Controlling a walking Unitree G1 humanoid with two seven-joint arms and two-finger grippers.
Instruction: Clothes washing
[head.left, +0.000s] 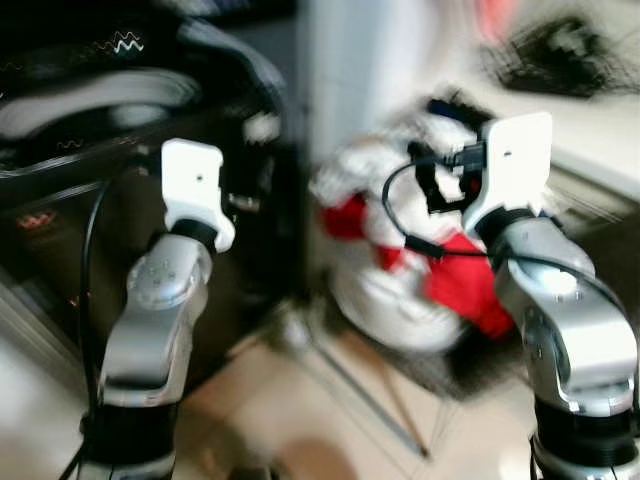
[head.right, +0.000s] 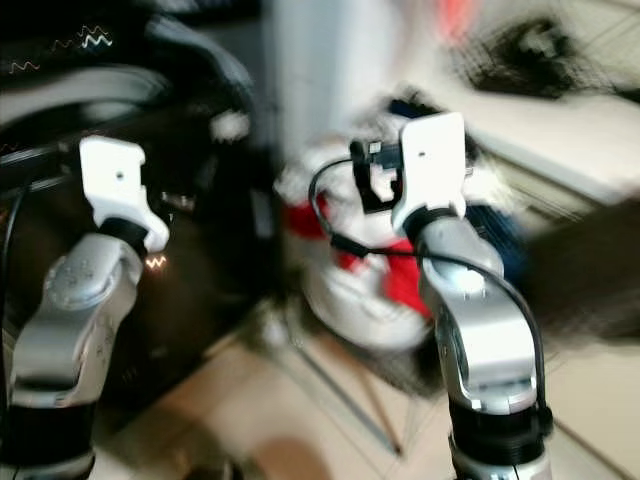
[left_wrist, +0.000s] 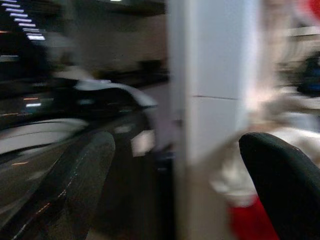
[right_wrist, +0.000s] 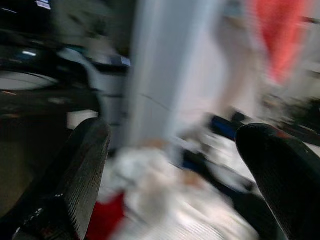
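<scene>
Beside dark washer (head.left: 120, 190): crumpled red-white laundry (head.left: 400, 260), blurred.

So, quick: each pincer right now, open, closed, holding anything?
Left pincer: open, holding nothing.
Right pincer: open, holding nothing, aimed at the laundry pile.

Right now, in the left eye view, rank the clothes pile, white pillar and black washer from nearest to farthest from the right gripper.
1. Clothes pile, directly beneath the right gripper.
2. White pillar, up and to its left.
3. Black washer, far left, past the pillar.
</scene>
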